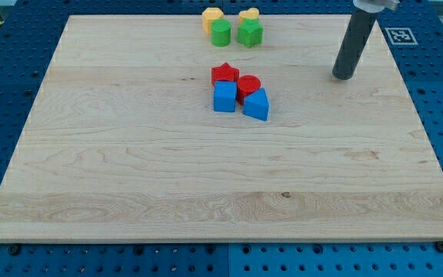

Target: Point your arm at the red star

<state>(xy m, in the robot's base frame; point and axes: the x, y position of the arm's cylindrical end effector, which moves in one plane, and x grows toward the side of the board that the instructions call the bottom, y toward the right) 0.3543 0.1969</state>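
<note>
- Near the middle of the pale wooden table (129, 169), toward the view's top, sits the red star-shaped block (224, 73) — the top-left member of a tight cluster.
- Touching or just beside it are a red round block (249, 85), a blue square block (224, 98) and a blue wedge-like block (257, 105).
- At the view's top edge, a yellow block (212, 16), a second yellow block (248, 14), a green round block (221, 33) and a green star-like block (250, 33) bunch together.
- My tip (344, 77) stands well apart, to the view's right of the star, touching no block.
- No pincer exists on this rod — nothing opens or grips.
- Approaching from above-left of the cluster would likely avoid nudging the neighbours.
</note>
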